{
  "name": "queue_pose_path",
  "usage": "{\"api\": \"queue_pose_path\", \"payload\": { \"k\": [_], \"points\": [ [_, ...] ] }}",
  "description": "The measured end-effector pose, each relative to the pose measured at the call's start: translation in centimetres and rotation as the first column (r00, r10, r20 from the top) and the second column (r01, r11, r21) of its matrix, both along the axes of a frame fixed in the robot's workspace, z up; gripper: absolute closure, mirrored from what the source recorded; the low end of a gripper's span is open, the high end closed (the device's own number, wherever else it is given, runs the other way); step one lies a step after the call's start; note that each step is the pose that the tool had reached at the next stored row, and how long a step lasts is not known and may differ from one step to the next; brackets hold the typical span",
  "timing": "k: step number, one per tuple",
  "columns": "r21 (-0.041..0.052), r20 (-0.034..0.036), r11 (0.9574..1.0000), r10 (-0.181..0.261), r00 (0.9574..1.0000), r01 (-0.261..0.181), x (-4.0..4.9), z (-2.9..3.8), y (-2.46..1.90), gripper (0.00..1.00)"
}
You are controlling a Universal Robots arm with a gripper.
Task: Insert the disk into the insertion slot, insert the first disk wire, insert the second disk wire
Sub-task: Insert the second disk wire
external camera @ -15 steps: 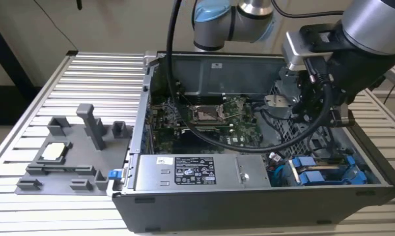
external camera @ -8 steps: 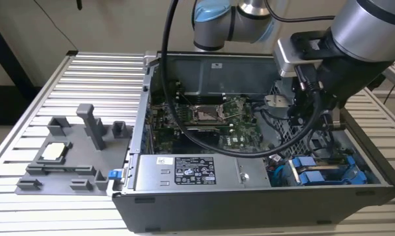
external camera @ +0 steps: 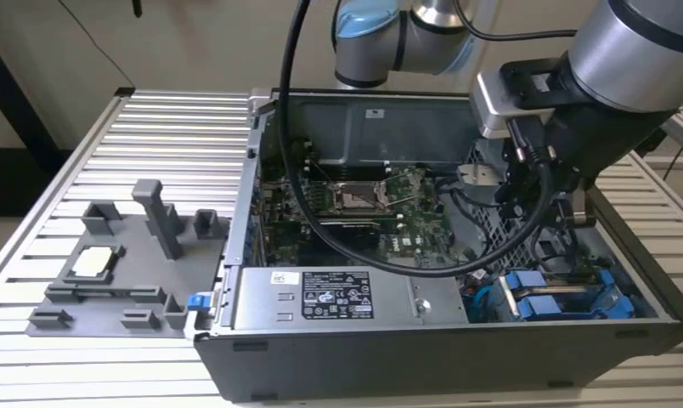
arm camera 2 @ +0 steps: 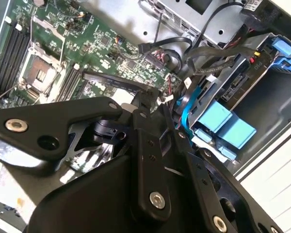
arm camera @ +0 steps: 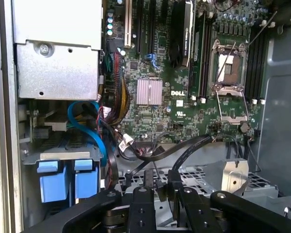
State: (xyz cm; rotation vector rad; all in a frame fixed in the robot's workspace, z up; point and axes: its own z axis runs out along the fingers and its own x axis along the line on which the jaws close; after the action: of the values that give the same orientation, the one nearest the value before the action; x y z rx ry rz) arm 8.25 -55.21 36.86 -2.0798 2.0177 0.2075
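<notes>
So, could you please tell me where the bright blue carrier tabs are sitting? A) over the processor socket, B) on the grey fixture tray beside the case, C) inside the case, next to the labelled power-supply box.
C: the blue carrier tabs sit in the insertion slot inside the case, at the exterior view's right of the power-supply box, well apart from the processor socket and the fixture tray.

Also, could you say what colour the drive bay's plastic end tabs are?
The end tabs are bright blue; first wrist view shows them best.
</notes>
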Motion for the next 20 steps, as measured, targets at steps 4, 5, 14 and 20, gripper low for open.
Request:
{"api": "queue_pose_path", "payload": {
  "k": [4, 5, 14, 20],
  "points": [
    [0.0012, 0.0, 1.0, 0.008, 1.0, -0.008, 0.1, -0.02, -0.01, 0.73],
    [0.0015, 0.0, 0.9999, 0.013, 0.9999, -0.013, 0.12, -0.03, 0.0, 0.73],
    [0.0017, 0.0001, 0.9991, 0.042, 0.9991, -0.042, 0.23, -0.08, -0.03, 0.73],
    [0.0017, 0.0003, 0.9991, 0.043, 0.9991, -0.043, 0.24, -0.08, -0.03, 0.73]
  ]
}}
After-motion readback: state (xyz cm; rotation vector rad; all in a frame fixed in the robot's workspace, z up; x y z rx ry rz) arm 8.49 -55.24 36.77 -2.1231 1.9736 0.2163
